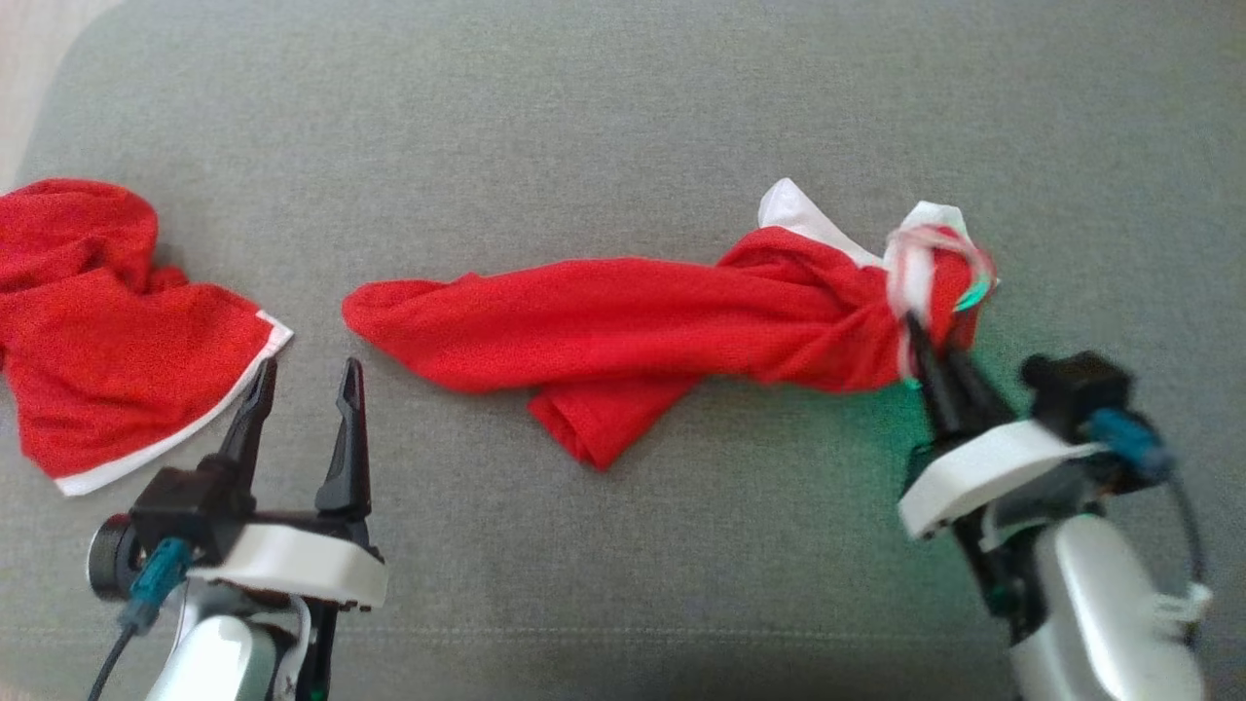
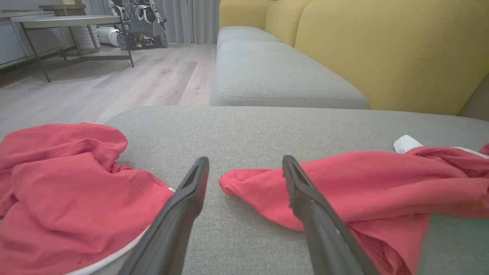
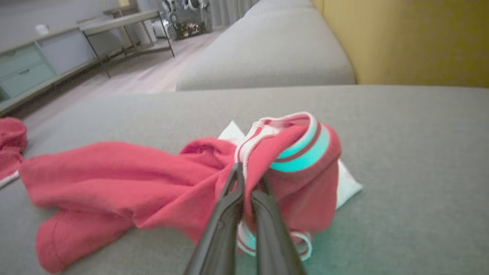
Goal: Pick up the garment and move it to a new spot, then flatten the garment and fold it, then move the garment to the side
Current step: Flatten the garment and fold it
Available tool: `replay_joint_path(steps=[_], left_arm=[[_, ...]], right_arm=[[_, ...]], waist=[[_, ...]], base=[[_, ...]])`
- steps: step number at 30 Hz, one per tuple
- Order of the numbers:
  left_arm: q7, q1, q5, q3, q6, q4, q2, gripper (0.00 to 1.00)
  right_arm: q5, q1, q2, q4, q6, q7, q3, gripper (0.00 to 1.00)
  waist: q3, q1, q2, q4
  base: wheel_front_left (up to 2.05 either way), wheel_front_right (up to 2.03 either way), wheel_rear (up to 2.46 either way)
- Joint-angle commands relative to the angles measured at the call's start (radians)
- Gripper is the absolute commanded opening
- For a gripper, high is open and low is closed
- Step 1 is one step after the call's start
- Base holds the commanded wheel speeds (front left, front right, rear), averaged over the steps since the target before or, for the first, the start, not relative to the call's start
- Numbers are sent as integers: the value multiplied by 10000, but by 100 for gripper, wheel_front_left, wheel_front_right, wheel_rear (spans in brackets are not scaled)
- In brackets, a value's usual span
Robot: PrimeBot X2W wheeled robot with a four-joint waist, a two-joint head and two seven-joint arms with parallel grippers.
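**Grey sofa seat: right claw shut on the collar end of the red garment**

Grey fabric sofa seat [image 1: 623, 107] is the work surface; yellow backrest [image 2: 401, 49] stands behind it; pale wood floor [image 2: 114, 84], a metal-legged table [image 2: 68, 21] and a wheeled machine [image 2: 139, 23] are visible beyond in the left wrist view.

Red garment [image 1: 623, 321] lies across the middle of the seat, twisted into a long rope-like shape; one end points toward the robot's left, and a folded flap pokes out of its near edge toward the robot; white lining shows at the far right end, beside a collar band [image 3: 305, 152] striped white, teal and red.

Right gripper [image 1: 933, 352]: jaws closed together, pinching red cloth just under the collar band; that end of the garment is bunched up around the fingertips; it is blurred in the head view, sharper in the right wrist view.

Left gripper [image 1: 308, 368]: jaws wide apart, holding nothing; it sits over bare seat near the garment's left end, not touching it; in the left wrist view that end shows partly behind one finger.

Second red cloth [image 1: 107, 331] with a white hem lies crumpled at the far left of the seat, just beside the left gripper and apart from the task garment.
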State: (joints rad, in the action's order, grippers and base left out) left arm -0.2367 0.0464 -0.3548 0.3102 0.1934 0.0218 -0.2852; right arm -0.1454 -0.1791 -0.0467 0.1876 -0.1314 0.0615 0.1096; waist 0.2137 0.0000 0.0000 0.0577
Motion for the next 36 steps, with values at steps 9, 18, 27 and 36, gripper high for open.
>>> replay_joint_path(steps=[9, 18, 27, 36], left_arm=[[-172, 625, -82, -447, -69, -176, -90, 100], [-201, 595, -120, -485, -89, -140, -100, 100], [-196, 459, -148, -535, 2, -157, -189, 100], [-36, 207, -147, -523, 133, -214, -338, 100]], right_arm=[[-835, 258, -35, -1356, 7, 67, -1431, 0], [-1855, 1217, -35, -488, 7, 173, -2446, 100], [-1581, 1478, -35, -867, 7, -551, -2687, 100], [-19, 1337, -35, -2455, 7, -530, -1902, 100]], waist=[[99, 0, 0, -225], [80, 0, 0, -344], [-191, 0, 0, -471], [-732, 0, 0, -528]], base=[[0, 0, 0], [0, 0, 0], [0, 0, 0], [0, 0, 0]])
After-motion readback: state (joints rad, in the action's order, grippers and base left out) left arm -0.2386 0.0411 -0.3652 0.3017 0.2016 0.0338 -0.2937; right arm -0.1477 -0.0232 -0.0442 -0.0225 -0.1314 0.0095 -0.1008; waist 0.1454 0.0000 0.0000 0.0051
